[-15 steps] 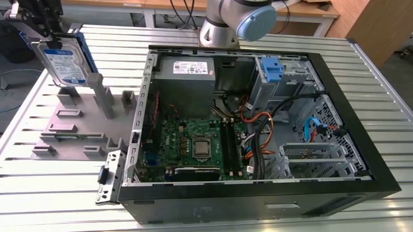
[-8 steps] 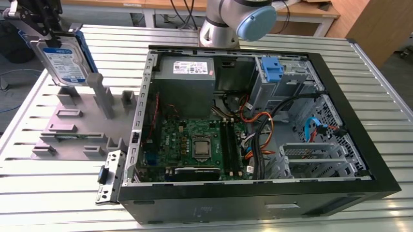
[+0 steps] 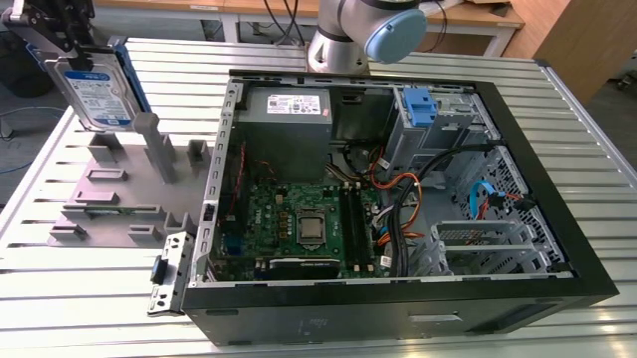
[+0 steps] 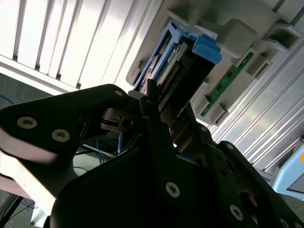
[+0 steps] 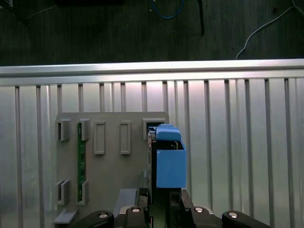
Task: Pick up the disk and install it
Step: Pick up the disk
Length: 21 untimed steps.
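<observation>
A slatted metal desk (image 3: 89, 313) carries everything; on it lies an open computer case (image 3: 398, 313), its green motherboard (image 3: 298, 216) exposed and an upright blue latch (image 3: 422, 108) standing in its far corner. Just beside the case, on the exterior view's left of it, sits a grey fixture (image 3: 110, 201) with raised posts and slots.

The disk (image 3: 95, 93) hangs over the end of that fixture farthest from the case, outside the case and well apart from the latch. It stands on edge, pinched at its upper end; whether its lower edge has fully cleared the fixture's slot I cannot tell.

The step in hand looks like the pick-up - drawing the disk up out of its holder. To do it well, I judge the pull should run straight along the slot with no twist, so the carrier does not bind against the posts; the disk should be kept upright and square, since it is gripped at 1 end only and could swing.

The disk is a flat silver rectangle with a white-and-blue label on its broad face, framed by a bright blue plastic carrier; in the first wrist view (image 5: 170, 166) it shows edge-on with the blue end toward the fixture, and in the second wrist view (image 4: 190, 61) its connector edge shows between the blue rails.

The claw (image 3: 62, 45) is pressed onto the disk, 1 finger on each broad face - a firm-looking pinch in both wrist views (image 5: 164, 202).
</observation>
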### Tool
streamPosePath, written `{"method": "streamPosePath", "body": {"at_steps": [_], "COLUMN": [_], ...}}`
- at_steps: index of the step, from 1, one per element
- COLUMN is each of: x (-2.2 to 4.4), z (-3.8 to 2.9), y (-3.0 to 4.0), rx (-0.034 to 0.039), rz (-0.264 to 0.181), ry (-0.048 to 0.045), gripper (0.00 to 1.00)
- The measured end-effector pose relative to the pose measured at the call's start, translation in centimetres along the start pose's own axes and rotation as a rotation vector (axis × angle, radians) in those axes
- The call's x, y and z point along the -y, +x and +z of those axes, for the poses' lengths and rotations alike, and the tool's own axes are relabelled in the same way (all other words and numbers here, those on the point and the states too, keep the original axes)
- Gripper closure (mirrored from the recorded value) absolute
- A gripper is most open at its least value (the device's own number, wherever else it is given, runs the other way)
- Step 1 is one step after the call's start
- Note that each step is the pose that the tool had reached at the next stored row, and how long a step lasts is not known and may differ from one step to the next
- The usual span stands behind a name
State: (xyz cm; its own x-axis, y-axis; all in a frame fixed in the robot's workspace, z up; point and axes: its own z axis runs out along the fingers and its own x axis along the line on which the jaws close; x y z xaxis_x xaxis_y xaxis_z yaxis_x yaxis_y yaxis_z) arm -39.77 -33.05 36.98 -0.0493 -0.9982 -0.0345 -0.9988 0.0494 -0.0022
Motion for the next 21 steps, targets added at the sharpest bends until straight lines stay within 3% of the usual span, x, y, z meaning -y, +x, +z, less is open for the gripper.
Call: {"method": "streamPosePath", "body": {"at_steps": [21], "x": [0.0], "z": [-0.79], "y": [-0.03], "rx": [0.0], "rz": [0.0], "ry": [0.0], "gripper": [0.65]}}
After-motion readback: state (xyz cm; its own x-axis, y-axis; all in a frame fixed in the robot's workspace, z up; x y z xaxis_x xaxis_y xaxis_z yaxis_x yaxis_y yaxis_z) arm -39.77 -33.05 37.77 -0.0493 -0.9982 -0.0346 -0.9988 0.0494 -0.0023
